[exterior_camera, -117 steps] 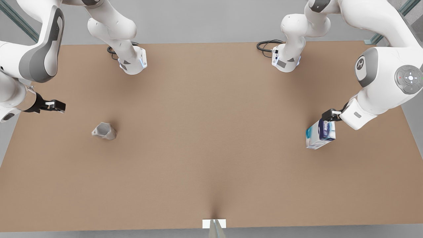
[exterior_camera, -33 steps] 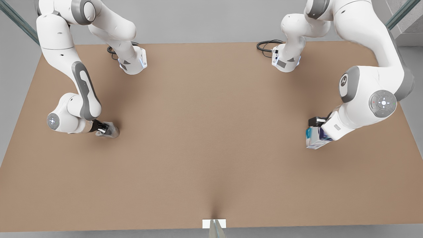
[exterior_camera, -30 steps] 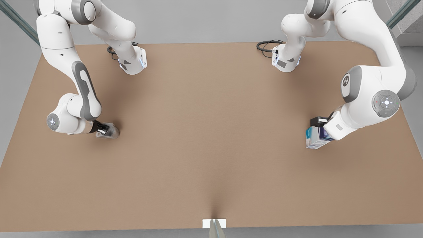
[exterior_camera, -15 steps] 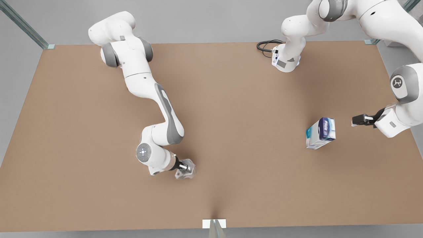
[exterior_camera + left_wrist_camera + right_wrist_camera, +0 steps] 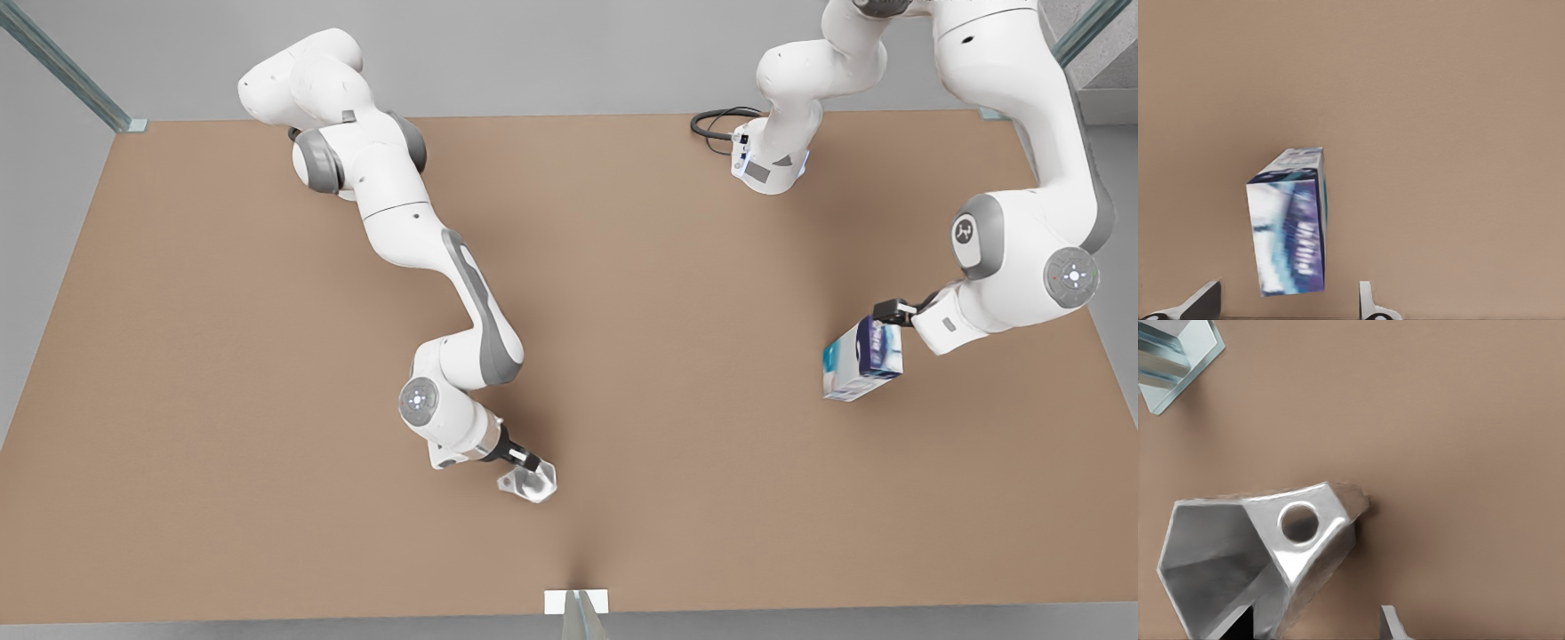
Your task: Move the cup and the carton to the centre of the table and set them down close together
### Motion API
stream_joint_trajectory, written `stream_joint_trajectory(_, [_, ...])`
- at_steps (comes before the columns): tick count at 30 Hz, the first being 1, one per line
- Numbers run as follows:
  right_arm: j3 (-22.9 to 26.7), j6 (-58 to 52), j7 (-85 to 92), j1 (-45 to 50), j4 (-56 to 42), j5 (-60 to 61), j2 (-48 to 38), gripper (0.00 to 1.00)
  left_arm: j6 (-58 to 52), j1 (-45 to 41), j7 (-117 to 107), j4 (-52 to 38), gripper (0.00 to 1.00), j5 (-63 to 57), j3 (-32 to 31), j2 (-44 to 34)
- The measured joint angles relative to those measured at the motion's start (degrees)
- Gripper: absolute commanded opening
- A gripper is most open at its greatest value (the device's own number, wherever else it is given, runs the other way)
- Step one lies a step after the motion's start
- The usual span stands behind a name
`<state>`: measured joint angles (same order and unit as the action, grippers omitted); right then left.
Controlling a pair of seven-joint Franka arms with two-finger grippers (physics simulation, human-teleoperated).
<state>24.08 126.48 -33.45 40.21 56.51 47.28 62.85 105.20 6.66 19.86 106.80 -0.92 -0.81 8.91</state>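
**While the cup sits released near the front edge, the carton has yet to be gripped**

Because the left gripper (image 5: 1286, 303) has its jaws spread wide on either side of the carton (image 5: 1288, 223) without touching it, close them evenly on the two broad faces before you lift. In the front view this left gripper (image 5: 889, 311) is at the carton's (image 5: 862, 360) top, towards the front view's right. A tall box like this will probably tip if you clamp off-centre, so grip squarely.

The right gripper (image 5: 1317, 623) straddles one wall of the cup (image 5: 1258, 553), one finger inside and one outside. A gap shows beside the outer finger, so the jaws look released. The cup (image 5: 529, 483) appears to rest on the table (image 5: 222, 373), just beside the right gripper (image 5: 531, 464). It is about midway across and closer to the front view's lower edge than to the middle.

Between carton and cup lies bare tabletop, so you have room to slide the carton over. A metal bracket (image 5: 576, 603) sits at the table's edge near the cup. Keep your approach on the inner side. A cable (image 5: 716, 124) lies at the far edge, well apart.
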Motion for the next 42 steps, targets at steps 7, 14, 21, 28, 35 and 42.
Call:
stream_joint_trajectory(7, [-0.3, -9.9, -6.7, -2.8, 0.9, 13.9, -9.8, 1.00, 3.5, 0.0, 0.8, 2.9, 0.99, -6.3, 0.0, 1.2])
stream_joint_trajectory(14, [-11.3, -43.9, 32.9, -27.7, 8.4, -48.8, -35.6, 1.00, 5.2, -0.9, 0.1, 4.5, 0.99, -7.2, -0.1, 2.8])
stream_joint_trajectory(21, [-20.8, -38.5, 32.0, -37.1, 21.0, -53.9, -48.2, 1.00, 7.9, -1.0, 0.1, 5.2, 0.99, -7.1, 0.0, 5.4])
stream_joint_trajectory(28, [-20.8, -39.2, 31.0, -36.5, 20.5, -54.1, -47.2, 1.00, 7.6, -1.0, 0.1, 6.4, 0.99, -7.1, -0.1, 5.8])
stream_joint_trajectory(35, [-20.8, -39.1, 30.6, -36.2, 20.3, -53.8, -47.2, 1.00, 8.1, -1.1, 0.5, 6.9, 0.60, -7.2, 0.0, 5.8])
stream_joint_trajectory(42, [-20.8, -39.0, 30.6, -36.3, 20.2, -53.6, -47.1, 1.00, 8.0, -1.5, 0.8, 6.6, 0.60, -7.8, -0.1, 5.4])
